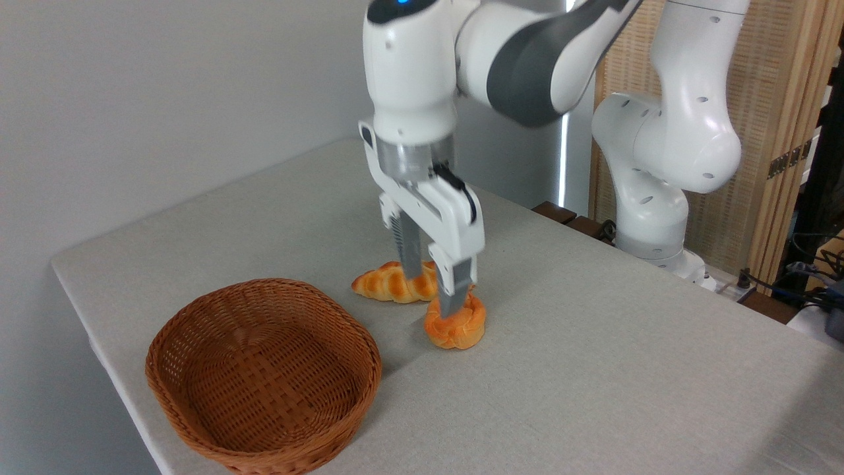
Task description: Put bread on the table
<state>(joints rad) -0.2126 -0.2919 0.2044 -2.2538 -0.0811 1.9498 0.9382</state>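
Note:
The small orange-golden knotted bread (456,323) lies flat on the grey-beige table (593,369), right of the basket. My gripper (430,291) hangs just above its upper left edge, open, with nothing between the fingers. The near finger's tip overlaps the bun's top in the picture; the far finger stands in front of the braided loaf.
A longer braided golden loaf (390,284) lies just behind and left of the bun. A brown wicker basket (264,376), with nothing in it, sits near the table's front left edge. The arm's white base (653,218) stands at the back right.

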